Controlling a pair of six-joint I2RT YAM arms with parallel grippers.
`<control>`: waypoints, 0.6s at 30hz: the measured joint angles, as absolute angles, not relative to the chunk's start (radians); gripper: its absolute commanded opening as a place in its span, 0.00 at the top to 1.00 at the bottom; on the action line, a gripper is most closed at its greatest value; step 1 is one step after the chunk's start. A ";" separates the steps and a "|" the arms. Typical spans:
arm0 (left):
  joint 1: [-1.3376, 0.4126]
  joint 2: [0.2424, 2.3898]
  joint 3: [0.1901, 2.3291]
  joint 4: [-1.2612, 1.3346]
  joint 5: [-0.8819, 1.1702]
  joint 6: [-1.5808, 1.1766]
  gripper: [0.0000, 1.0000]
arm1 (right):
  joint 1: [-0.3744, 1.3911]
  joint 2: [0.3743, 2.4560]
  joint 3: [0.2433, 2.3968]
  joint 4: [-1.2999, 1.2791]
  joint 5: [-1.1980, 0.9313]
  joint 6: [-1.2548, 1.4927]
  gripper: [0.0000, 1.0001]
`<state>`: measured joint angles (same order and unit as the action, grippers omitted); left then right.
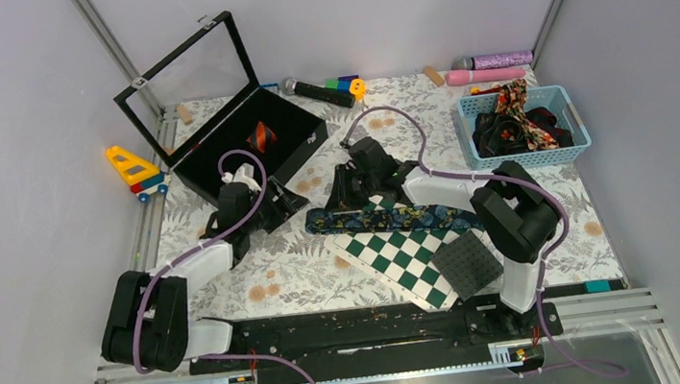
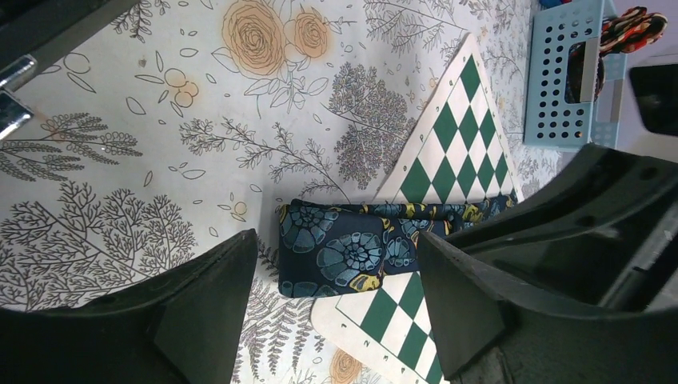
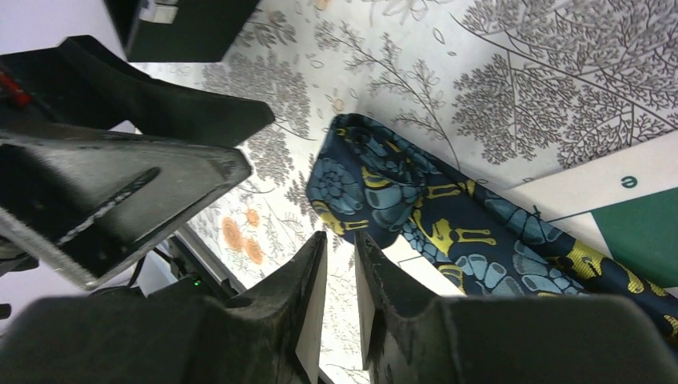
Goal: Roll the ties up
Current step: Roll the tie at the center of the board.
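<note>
One navy floral tie [image 1: 387,216] lies across the chequered board, left end doubled over on the counter [image 1: 288,277], apparently starting the roll; left fingers [image 2: 204,300] spread empty above it, right fingers [image 3: 308,280] narrowly parted, empty.

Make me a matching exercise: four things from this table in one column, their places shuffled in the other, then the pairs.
1 navy tie
2 striped tie
3 basket
4 toy truck

A in the black box
B far right of the table
C partly on the board
D left edge, beside the box

Pairs: 1-C, 2-A, 3-B, 4-D
</note>
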<state>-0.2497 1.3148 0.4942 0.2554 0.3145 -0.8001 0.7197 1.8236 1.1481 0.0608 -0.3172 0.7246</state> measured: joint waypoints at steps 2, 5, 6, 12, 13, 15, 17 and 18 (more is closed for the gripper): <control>-0.250 1.325 0.478 0.292 0.321 -0.807 0.26 | 0.720 1.844 1.148 0.053 -0.318 0.725 0.74; -0.252 1.341 0.450 0.344 0.331 -0.814 0.26 | 0.720 1.866 1.148 0.051 -0.326 0.724 0.74; -0.252 1.346 0.442 0.356 0.334 -0.815 0.27 | 0.720 1.872 1.148 0.051 -0.329 0.723 0.74; -0.254 1.387 0.405 0.426 0.345 -0.822 0.26 | 0.720 1.903 1.148 0.049 -0.334 0.723 0.75; -0.254 1.393 0.403 0.435 0.346 -0.823 0.27 | 0.720 1.905 1.148 0.049 -0.334 0.723 0.75; -0.256 1.406 0.401 0.453 0.351 -0.825 0.27 | 0.720 1.907 1.148 0.050 -0.334 0.723 0.75; -0.259 1.421 0.401 0.477 0.358 -0.828 0.27 | 0.720 1.911 1.148 0.050 -0.334 0.723 0.75; -0.260 1.425 0.401 0.484 0.360 -0.830 0.27 | 0.720 1.914 1.148 0.050 -0.334 0.724 0.75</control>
<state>-0.2604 1.4254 0.4007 0.4839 0.3599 -0.8295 0.7197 1.9137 1.1481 0.0498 -0.3340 0.7238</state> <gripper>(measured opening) 0.734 0.250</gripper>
